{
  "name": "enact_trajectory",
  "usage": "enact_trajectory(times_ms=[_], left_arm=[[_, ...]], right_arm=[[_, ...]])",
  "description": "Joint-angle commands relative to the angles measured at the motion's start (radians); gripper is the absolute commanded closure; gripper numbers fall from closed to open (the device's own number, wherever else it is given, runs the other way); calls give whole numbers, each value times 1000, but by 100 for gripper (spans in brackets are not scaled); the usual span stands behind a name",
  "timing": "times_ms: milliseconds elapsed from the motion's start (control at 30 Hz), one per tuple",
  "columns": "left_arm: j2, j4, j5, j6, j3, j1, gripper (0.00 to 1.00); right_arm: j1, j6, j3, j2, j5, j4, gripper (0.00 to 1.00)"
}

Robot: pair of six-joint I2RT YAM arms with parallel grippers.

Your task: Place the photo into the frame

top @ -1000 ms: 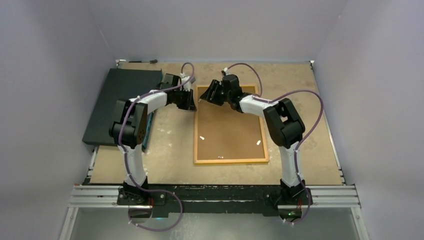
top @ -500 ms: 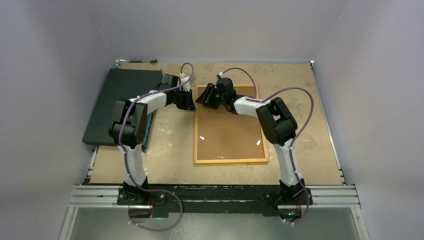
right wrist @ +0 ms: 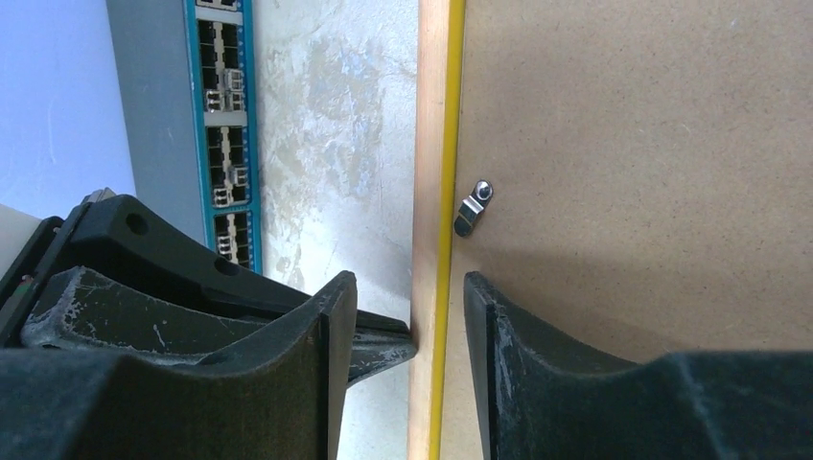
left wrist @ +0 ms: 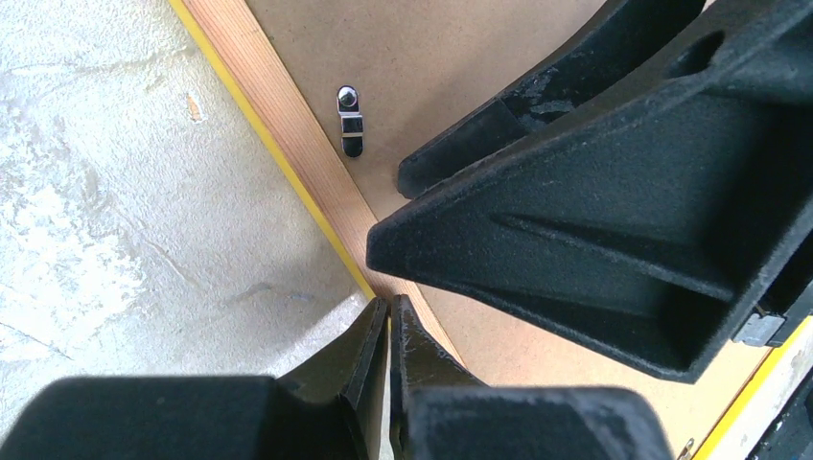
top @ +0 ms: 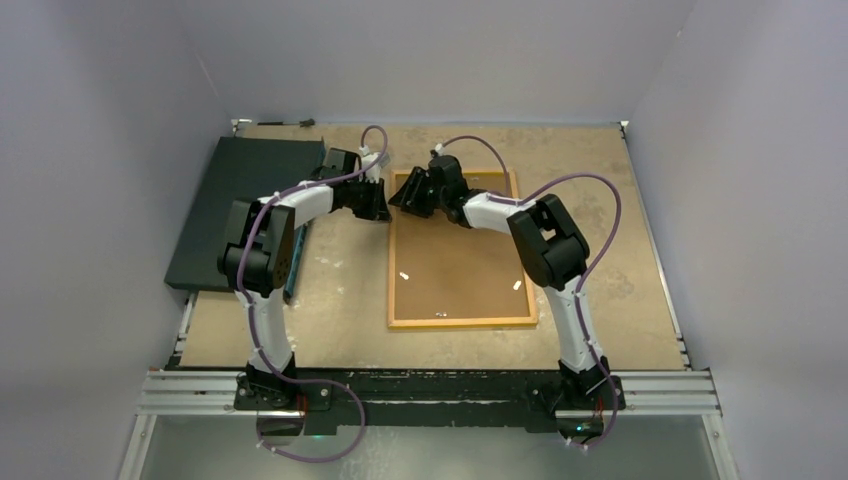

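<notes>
From above, the frame (top: 462, 322) lies back-up in the middle of the table (top: 610, 200), with the brown backing board (top: 455, 250) set in it and small pale clips (top: 404, 275) along its edges. Both arms reach to its far left corner. The left claw (top: 380, 207) is just outside the left rail, and the right claw (top: 405, 193) is over the corner itself, very close to it. A dark slab (top: 240, 200) fills the far left of the table. The slab's side towards the frame, a panel of ports, shows as a bluish strip, partly covered by the left arm.

In the left wrist view, the left claw (left wrist: 389, 316) is closed, its tips pressed together with nothing seen between them. They sit at the yellow outer edge of the frame (left wrist: 288, 125). The right claw's fingers (left wrist: 575, 220) crowd in from the right and hide much of the backing board (left wrist: 460, 57). A metal clip (left wrist: 351, 120) lies on the board beside the wooden rail.

In the right wrist view, the right claw (right wrist: 407, 287) stands open astride the frame's rail (right wrist: 431, 144), one finger on each side, not clamped. A tip of the left claw (right wrist: 383, 345) pokes in beside the rail. A clip (right wrist: 473, 209) sits just inside the rail. No photo is seen on the table.
</notes>
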Motion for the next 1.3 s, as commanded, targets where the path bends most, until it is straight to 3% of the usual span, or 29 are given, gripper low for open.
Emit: enact_trajectory(times_ms=[0,167,867,1267], left_arm=[[9,15,1,8,-12,-4,98],[9,14,0,12,-11,-4,99],[-1,12,-2,28,-15,-4,99],[-8,13,-6,29,-25,-4,100]], right_arm=[[8,19,38,6,32,-5,55],[9,34,48,22,43,-9,58],[22,49,108,61,88,-31,57],[13,28,62,-34,-33,0,55]])
